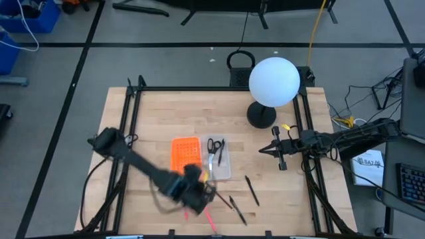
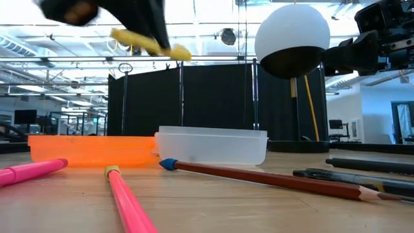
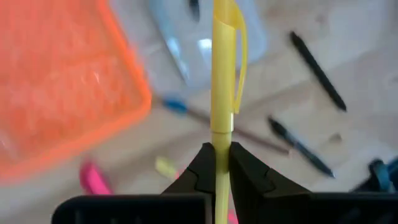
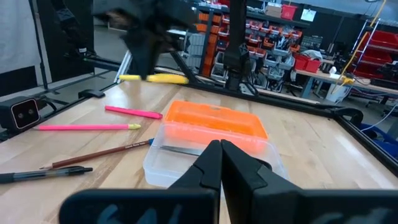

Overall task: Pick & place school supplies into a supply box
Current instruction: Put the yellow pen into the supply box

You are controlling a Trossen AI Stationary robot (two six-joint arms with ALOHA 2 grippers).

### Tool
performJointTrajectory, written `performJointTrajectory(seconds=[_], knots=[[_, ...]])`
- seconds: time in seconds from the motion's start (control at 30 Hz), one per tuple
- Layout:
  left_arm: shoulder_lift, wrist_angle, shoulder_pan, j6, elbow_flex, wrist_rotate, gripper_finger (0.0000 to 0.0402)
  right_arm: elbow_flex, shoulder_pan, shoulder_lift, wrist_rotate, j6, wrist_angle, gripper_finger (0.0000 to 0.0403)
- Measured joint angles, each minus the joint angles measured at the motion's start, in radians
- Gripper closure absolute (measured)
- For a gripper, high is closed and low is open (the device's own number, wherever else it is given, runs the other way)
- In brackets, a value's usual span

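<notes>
— So, progress?
— Scissors (image 1: pixel 214 147) are in the box (image 1: pixel 224 171). My left gripper (image 3: pixel 216 163) is clamped on a yellow pen (image 3: pixel 222 74), lifted beside the box; the right gripper (image 4: pixel 220 159) is together, idle. Several pens remain.

Both arms are dark, jointed tubes. Black cables trail from the left arm (image 1: pixel 143 166). The right gripper (image 4: pixel 221 163) has wedge-shaped black fingers.
</notes>
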Motion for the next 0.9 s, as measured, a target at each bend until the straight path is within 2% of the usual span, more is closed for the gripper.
performJointTrajectory(seconds=[0.07,0.13,0.27,0.4,0.6,0.9], knots=[[0.006,0.016,0.072,0.128,-0.002,0.073,0.0377,0.0,0.0,0.0,0.0,0.0,0.0,0.0403],[0.007,0.032,0.138,0.229,-0.003,0.075,0.0377,0.0,0.0,0.0,0.0,0.0,-0.004,0.0403],[0.001,0.034,0.267,0.355,-0.011,0.076,0.0377,0.0,0.0,0.0,0.0,0.0,-0.028,0.0403],[0.015,0.057,0.364,0.436,-0.036,0.183,0.0377,0.0,0.0,0.0,0.0,-0.012,-0.043,0.0403],[0.047,0.122,0.428,0.494,-0.089,0.269,0.0377,0.0,0.0,0.004,0.001,-0.029,-0.057,0.0403],[0.12,0.178,0.452,0.524,-0.087,0.313,0.0377,0.0,0.0,0.004,0.002,-0.034,-0.03,0.0403]])
